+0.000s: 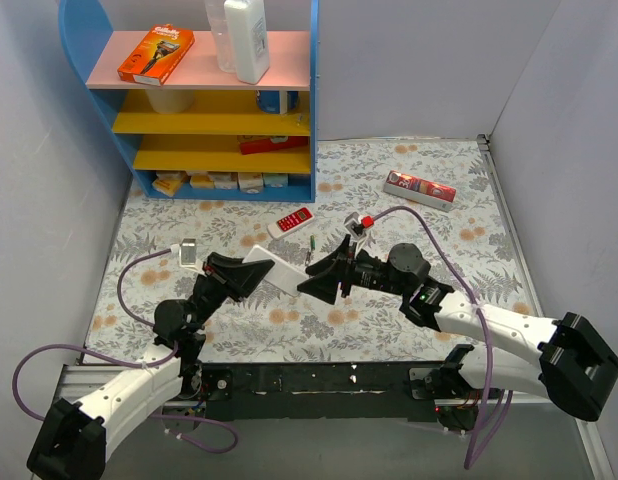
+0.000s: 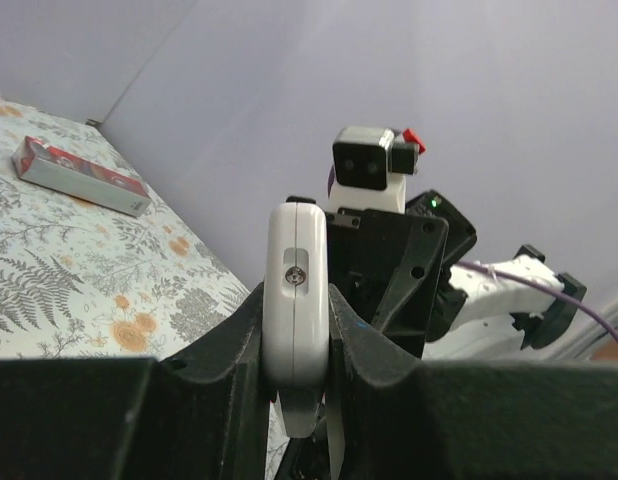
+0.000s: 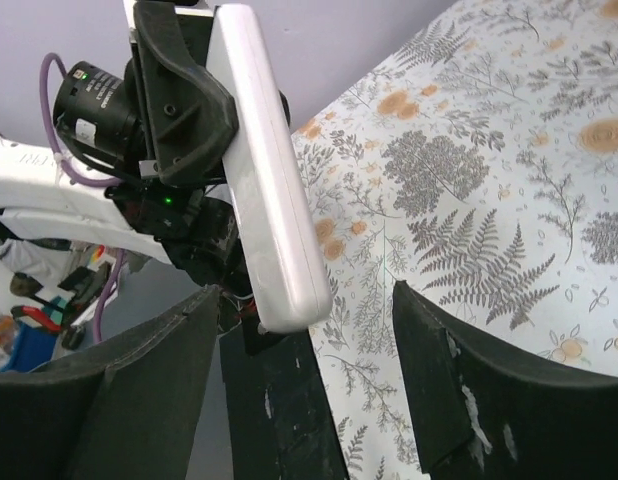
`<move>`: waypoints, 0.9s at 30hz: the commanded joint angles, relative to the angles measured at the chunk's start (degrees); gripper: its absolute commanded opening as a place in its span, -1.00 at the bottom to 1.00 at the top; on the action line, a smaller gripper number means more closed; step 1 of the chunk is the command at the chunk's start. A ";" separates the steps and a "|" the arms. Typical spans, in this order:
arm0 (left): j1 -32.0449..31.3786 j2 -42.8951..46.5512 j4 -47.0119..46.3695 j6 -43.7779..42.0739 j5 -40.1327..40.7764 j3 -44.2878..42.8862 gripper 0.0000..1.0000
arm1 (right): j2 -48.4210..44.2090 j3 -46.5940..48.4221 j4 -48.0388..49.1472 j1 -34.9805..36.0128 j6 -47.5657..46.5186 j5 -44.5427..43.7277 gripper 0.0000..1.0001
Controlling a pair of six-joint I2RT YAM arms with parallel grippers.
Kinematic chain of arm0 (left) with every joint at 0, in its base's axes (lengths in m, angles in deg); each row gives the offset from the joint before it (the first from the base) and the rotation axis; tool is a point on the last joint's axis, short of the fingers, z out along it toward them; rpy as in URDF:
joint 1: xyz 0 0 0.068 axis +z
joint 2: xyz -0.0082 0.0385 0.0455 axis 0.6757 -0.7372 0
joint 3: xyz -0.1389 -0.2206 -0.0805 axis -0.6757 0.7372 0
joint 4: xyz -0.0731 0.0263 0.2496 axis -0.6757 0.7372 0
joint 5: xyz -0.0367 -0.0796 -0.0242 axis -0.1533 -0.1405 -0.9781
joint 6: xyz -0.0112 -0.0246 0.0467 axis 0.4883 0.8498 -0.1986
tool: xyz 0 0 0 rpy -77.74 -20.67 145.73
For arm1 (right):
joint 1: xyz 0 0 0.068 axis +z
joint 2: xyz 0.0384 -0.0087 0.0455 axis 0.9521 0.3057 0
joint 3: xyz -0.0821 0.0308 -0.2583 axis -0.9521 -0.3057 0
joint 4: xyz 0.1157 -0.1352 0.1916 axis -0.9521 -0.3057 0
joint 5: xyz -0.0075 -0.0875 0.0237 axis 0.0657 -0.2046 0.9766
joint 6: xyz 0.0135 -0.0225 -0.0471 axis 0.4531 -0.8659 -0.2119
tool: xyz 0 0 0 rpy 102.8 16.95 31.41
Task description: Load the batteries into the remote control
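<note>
My left gripper (image 1: 245,273) is shut on the white remote control (image 1: 273,268) and holds it above the table, plain back showing. In the left wrist view the remote (image 2: 295,290) stands edge-on, clamped between both fingers. My right gripper (image 1: 323,278) is open at the remote's free end. In the right wrist view the remote's end (image 3: 266,180) hangs between the spread fingers (image 3: 459,390), nearer the left one, with no clear contact. Slim green batteries (image 1: 313,245) lie on the cloth just beyond the grippers.
A red remote with white buttons (image 1: 292,221) lies behind the batteries. A red box (image 1: 419,188) lies at the back right, also in the left wrist view (image 2: 81,176). A blue shelf unit (image 1: 204,100) stands at the back left. A floral cloth (image 1: 389,320) covers the table.
</note>
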State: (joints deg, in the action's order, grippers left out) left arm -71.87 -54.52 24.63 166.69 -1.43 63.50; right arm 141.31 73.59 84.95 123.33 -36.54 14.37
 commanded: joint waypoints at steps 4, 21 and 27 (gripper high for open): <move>0.18 0.30 -2.63 5.30 9.53 3.05 -1.00 | 3.85 -3.71 14.34 2.21 9.59 -8.76 0.47; 0.01 -0.49 -2.37 7.41 12.17 5.51 -1.00 | 9.13 -1.08 19.90 4.06 12.41 -14.21 0.36; 0.01 -1.37 -2.80 6.97 12.00 5.60 -1.00 | 10.45 -0.11 21.03 4.06 13.11 -13.86 0.29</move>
State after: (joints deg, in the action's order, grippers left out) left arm -71.87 -55.59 23.52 174.03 9.87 64.11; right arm 150.82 70.47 101.89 127.09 -24.00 1.89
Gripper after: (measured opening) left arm 0.197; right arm 0.653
